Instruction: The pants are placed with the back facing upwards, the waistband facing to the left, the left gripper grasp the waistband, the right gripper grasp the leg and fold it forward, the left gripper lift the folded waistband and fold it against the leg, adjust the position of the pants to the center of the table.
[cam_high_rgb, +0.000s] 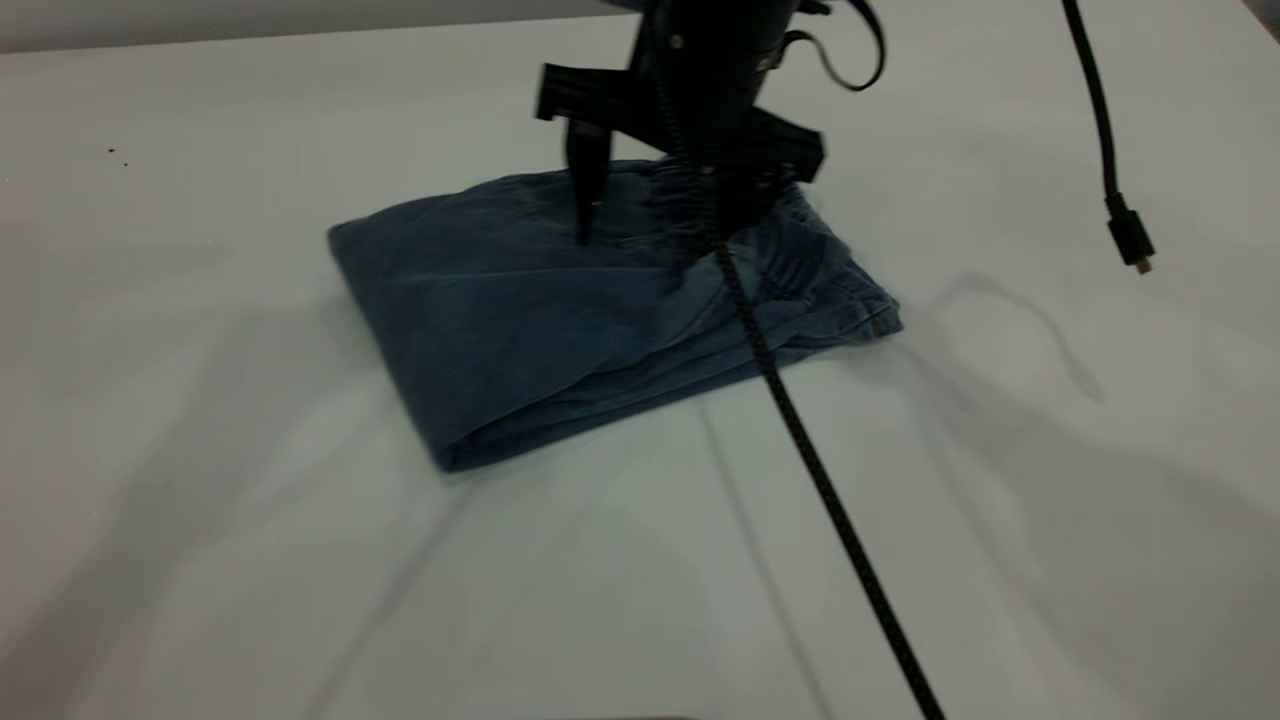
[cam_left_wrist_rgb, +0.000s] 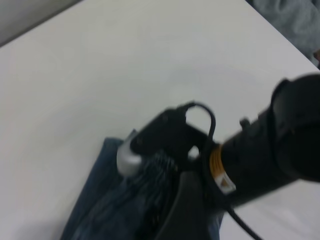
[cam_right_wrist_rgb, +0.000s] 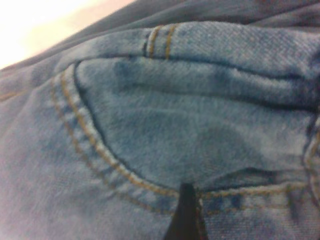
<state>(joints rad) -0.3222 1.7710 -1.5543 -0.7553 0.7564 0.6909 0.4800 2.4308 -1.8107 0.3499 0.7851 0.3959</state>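
Note:
The pants (cam_high_rgb: 520, 320) lie folded into a compact blue denim bundle on the white table (cam_high_rgb: 200, 500). The ruffled waistband (cam_high_rgb: 830, 270) shows along the bundle's right end. My right gripper (cam_high_rgb: 665, 215) stands open over the far side of the pants, one finger (cam_high_rgb: 585, 200) touching the cloth. The right wrist view is filled with denim (cam_right_wrist_rgb: 165, 130), a curved pocket seam and one dark fingertip (cam_right_wrist_rgb: 185, 215). The left wrist view looks down on the right arm (cam_left_wrist_rgb: 260, 160) above the pants (cam_left_wrist_rgb: 100, 210). The left gripper itself is out of view but for one dark finger. The leg is folded in and cannot be told apart.
A braided black cable (cam_high_rgb: 820, 480) runs from the right arm across the pants to the near table edge. Another cable with a plug (cam_high_rgb: 1130, 240) hangs at the far right. Grey cloth (cam_left_wrist_rgb: 295, 20) lies beyond the table corner.

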